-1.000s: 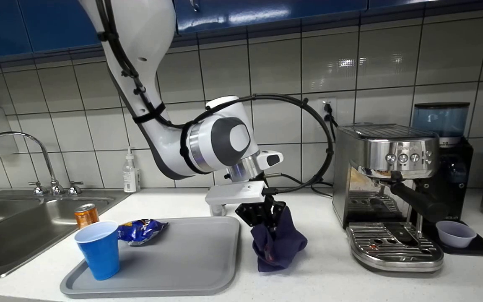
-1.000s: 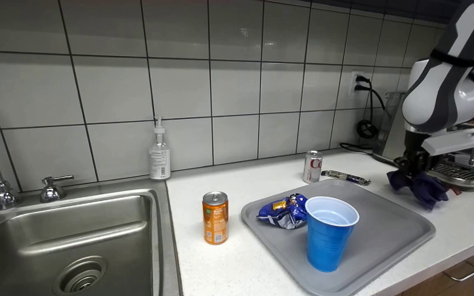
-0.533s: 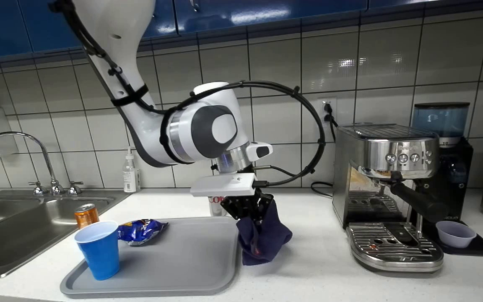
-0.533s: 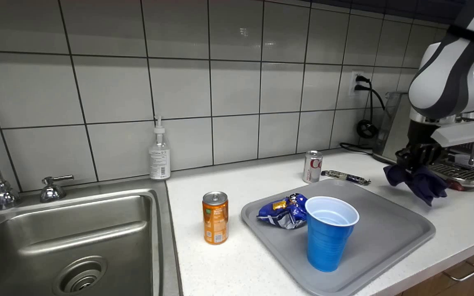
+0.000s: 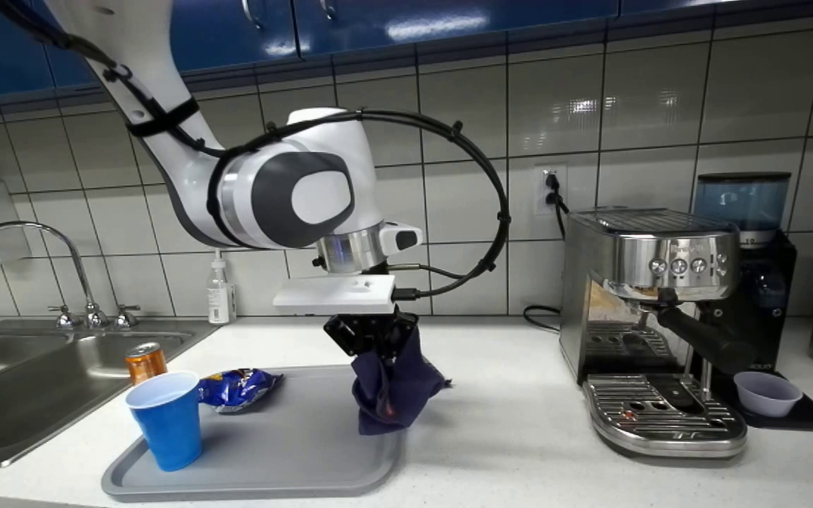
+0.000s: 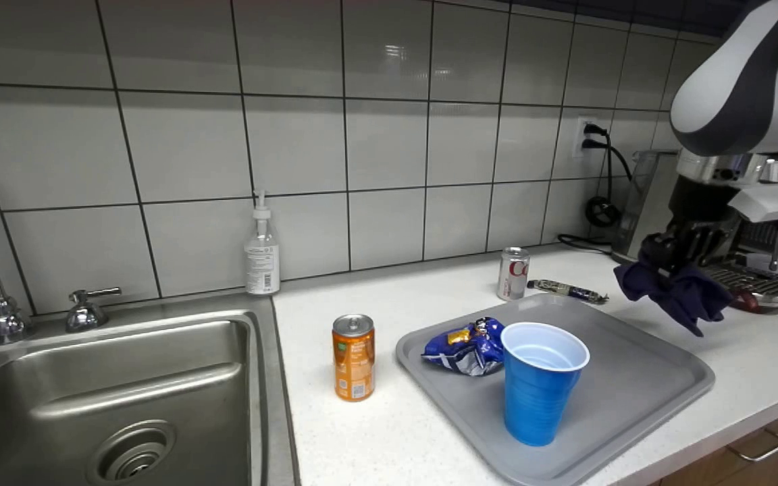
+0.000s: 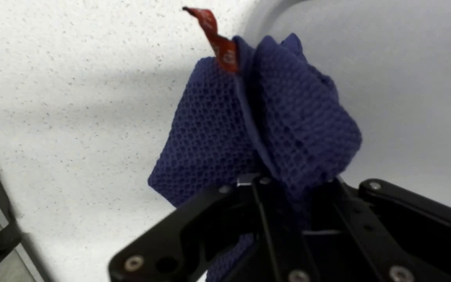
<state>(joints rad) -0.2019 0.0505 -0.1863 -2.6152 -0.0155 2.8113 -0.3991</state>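
- While the gripper hangs over the counter, its two jaws pinch a dark purple cloth between them.
- The cloth droops in folds, and a red tag sticks out of it.
- In the wrist view, the cloth shows partly over the gray tray and partly over the counter.
- The tray lies near the counter's front edge.
- On the tray's sink side stands a blue cup, and a shiny blue bag lies behind it.
- An orange can stands between the tray and the sink.
- Near the back edge, a silver can stands beside a thin wrapped bar.
- A clear bottle stands at the back edge, by the sink's corner.
- Toward the counter's other end sits a coffee machine with a small bowl beside it.
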